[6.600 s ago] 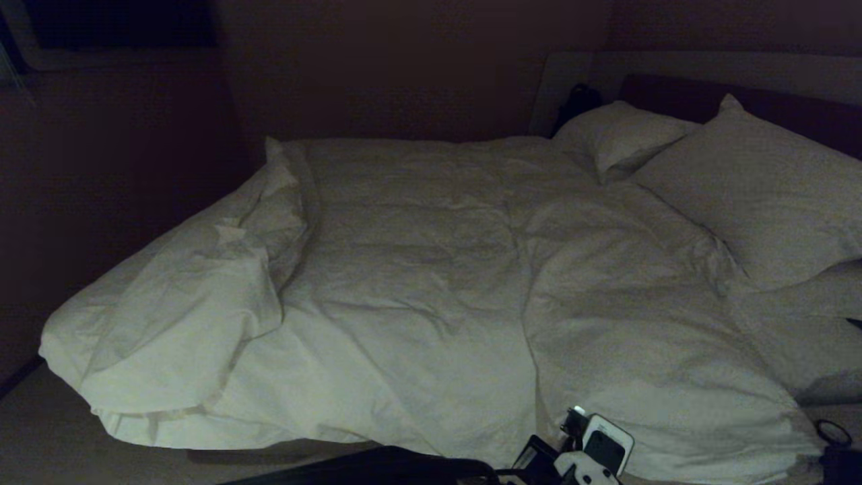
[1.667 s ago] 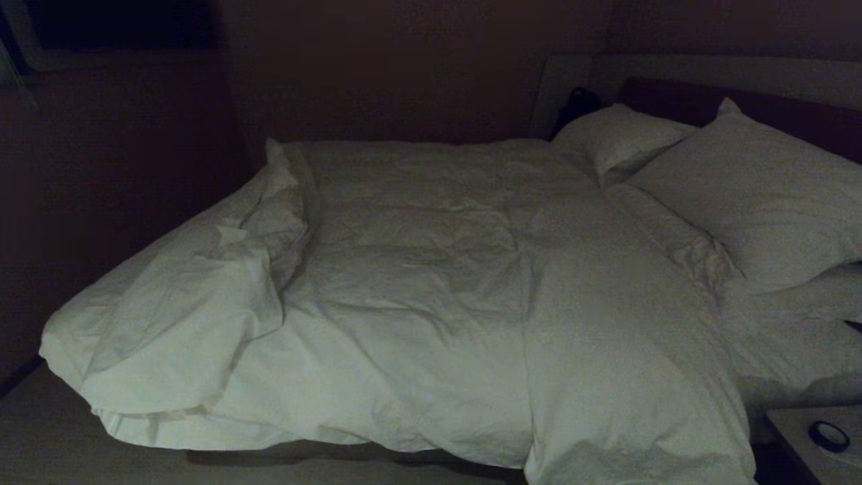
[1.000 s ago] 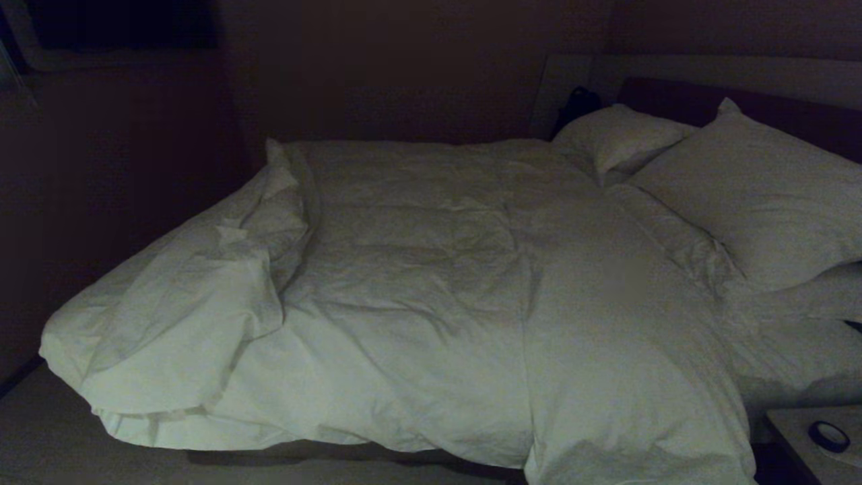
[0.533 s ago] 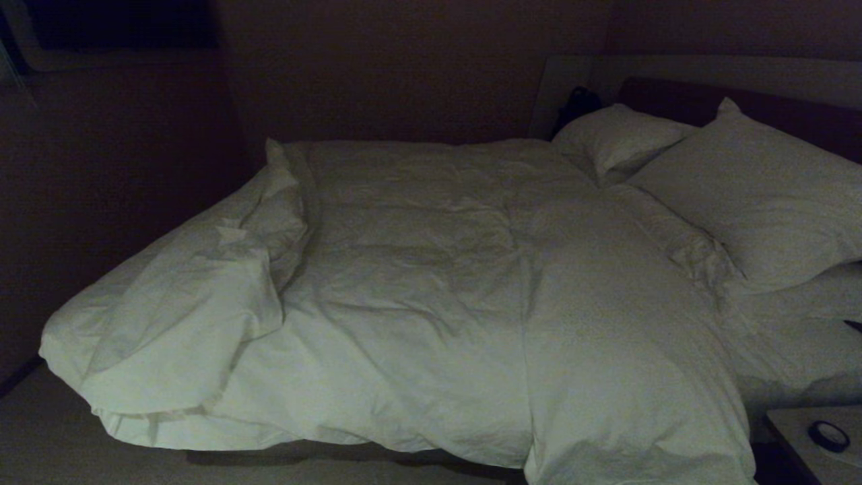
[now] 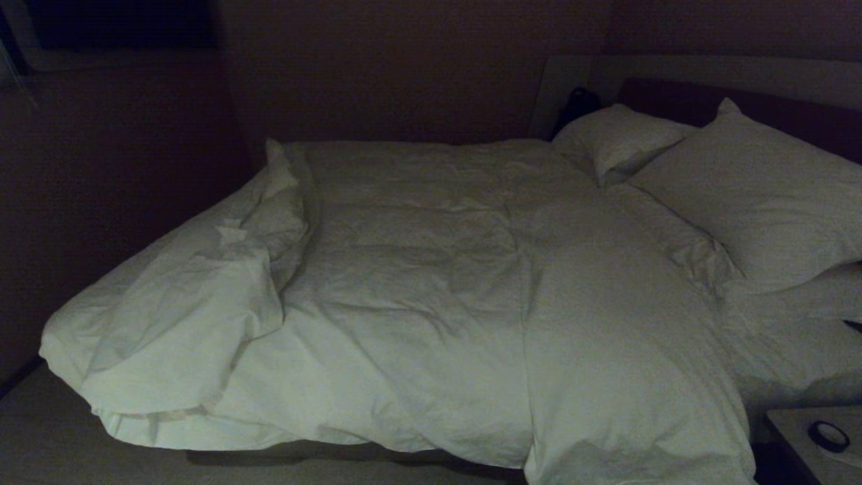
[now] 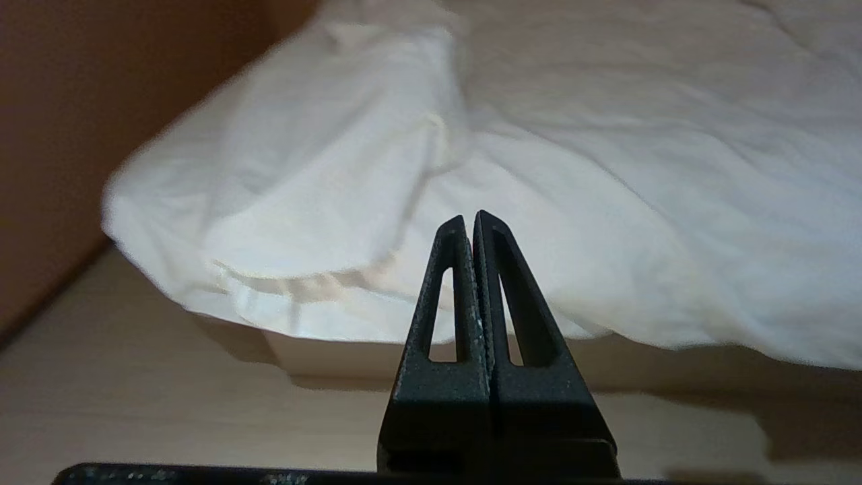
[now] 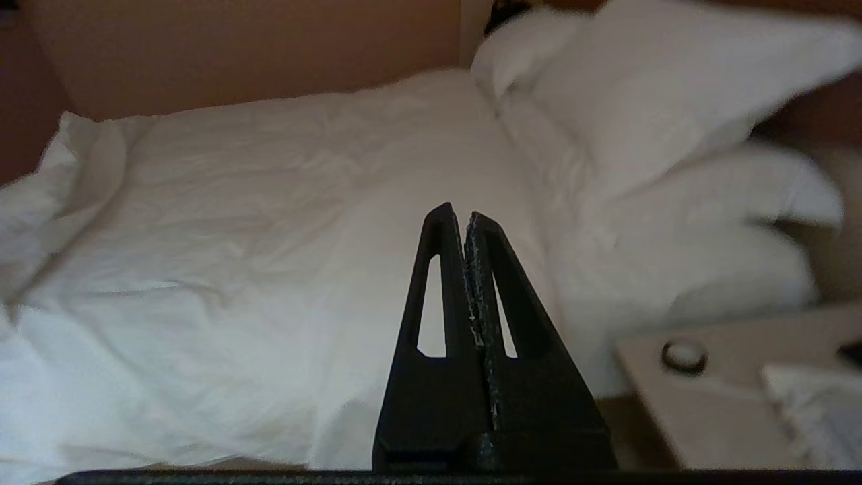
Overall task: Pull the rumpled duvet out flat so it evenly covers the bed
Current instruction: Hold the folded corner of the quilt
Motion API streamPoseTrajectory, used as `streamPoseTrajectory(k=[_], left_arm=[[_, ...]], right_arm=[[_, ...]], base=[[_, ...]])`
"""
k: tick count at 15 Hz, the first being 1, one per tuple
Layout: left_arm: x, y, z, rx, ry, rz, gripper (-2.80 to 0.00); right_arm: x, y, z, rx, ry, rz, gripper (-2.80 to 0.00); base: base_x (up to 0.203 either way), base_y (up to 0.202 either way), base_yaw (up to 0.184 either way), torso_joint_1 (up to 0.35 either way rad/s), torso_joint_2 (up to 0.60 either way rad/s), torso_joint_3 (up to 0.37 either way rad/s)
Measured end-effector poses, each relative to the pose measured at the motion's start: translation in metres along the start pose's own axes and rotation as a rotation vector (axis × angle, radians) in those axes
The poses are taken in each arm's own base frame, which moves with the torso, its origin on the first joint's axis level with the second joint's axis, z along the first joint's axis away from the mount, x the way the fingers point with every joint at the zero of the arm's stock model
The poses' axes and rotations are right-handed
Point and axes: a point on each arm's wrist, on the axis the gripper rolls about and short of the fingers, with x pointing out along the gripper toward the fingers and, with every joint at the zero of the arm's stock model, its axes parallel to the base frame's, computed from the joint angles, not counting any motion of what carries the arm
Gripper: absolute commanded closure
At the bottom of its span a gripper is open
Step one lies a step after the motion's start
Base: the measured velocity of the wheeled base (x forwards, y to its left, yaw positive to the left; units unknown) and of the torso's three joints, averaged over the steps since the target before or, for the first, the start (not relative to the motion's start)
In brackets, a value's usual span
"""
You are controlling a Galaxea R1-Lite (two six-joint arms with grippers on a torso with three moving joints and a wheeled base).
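The white duvet [image 5: 431, 283] lies spread over the bed [image 5: 572, 74], creased, with its foot end bunched and folded back at the left [image 5: 188, 316] and its near side hanging over the edge. Neither arm shows in the head view. In the left wrist view my left gripper [image 6: 469, 217] is shut and empty, held off the bed and pointing at the duvet's [image 6: 539, 168] hanging near edge. In the right wrist view my right gripper [image 7: 456, 214] is shut and empty too, apart from the duvet [image 7: 269, 202], facing across it toward the pillows.
Two white pillows [image 5: 747, 182] [image 5: 616, 138] lean on the dark headboard at the right. A pale bedside table [image 5: 801, 431] with a dark ring [image 5: 828, 436] stands at the near right. A dark wall runs behind the bed; pale floor [image 5: 40, 438] lies along its near side.
Several seconds ago a gripper showed at the bottom of the head view by the duvet's near edge; it has since dropped out of view. The duvet has lain still for the last second.
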Motion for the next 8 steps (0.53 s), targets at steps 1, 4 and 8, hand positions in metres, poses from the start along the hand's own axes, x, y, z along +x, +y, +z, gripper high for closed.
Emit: streamPoseTrajectory(k=[1,4,8], left_arm=[[0.0,0.0,-0.001,-0.002,0.004,-0.006,0.0],[0.001,-0.001,-0.007,0.001,0.03,-0.023,0.0],[0.002,-0.001,-0.009,-0.002,0.041,-0.031,0.0]], right_arm=[[-0.001,0.0,-0.001,-0.027,-0.021,0.003,0.0],[0.003,0.0,-0.008,-0.114,-0.04,0.004,0.0],[0.027,-0.001,-0.046,-0.232,0.034,0.004,0.0]], base=[[0.0,0.0,0.0,0.0,0.0,0.0],[0.0,0.0,0.0,0.0,0.0,0.0],[0.0,0.0,0.0,0.0,0.0,0.0]])
